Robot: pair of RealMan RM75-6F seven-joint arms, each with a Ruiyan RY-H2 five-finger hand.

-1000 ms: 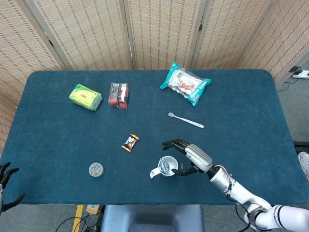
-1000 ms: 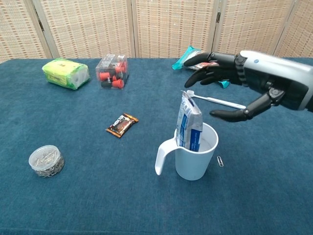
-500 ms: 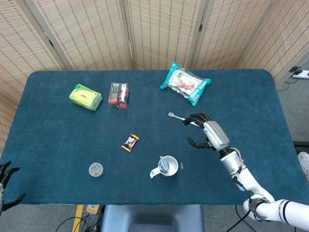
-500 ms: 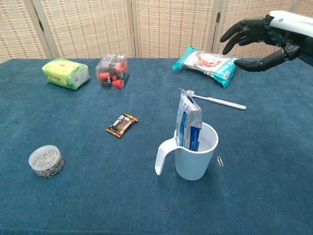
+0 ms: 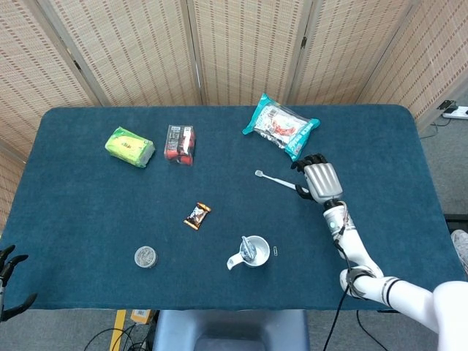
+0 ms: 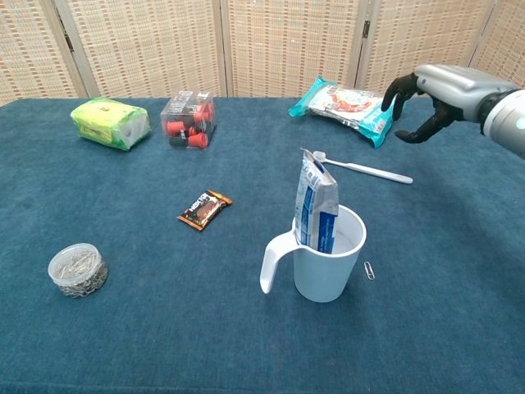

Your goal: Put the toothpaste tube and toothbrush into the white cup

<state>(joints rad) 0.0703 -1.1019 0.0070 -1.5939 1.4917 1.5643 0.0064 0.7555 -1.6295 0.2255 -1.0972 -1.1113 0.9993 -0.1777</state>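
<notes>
The white cup stands near the table's front edge, and the blue-white toothpaste tube is upright inside it. The same cup shows in the head view. Behind it, the white toothbrush lies flat on the blue cloth. My right hand hovers just beyond the handle end of the toothbrush, fingers curved and apart, holding nothing. Only the dark fingers of my left hand show, at the bottom left corner off the table, spread and empty.
A snack bag lies right behind my right hand. A green pack and a clear box of red-black pieces sit at the back left. A chocolate bar, a jar of clips and a loose paper clip lie near the cup.
My right hand has left the cup, moved back and right, and now sits lower by the toothbrush's handle end. The tube stays in the cup.
</notes>
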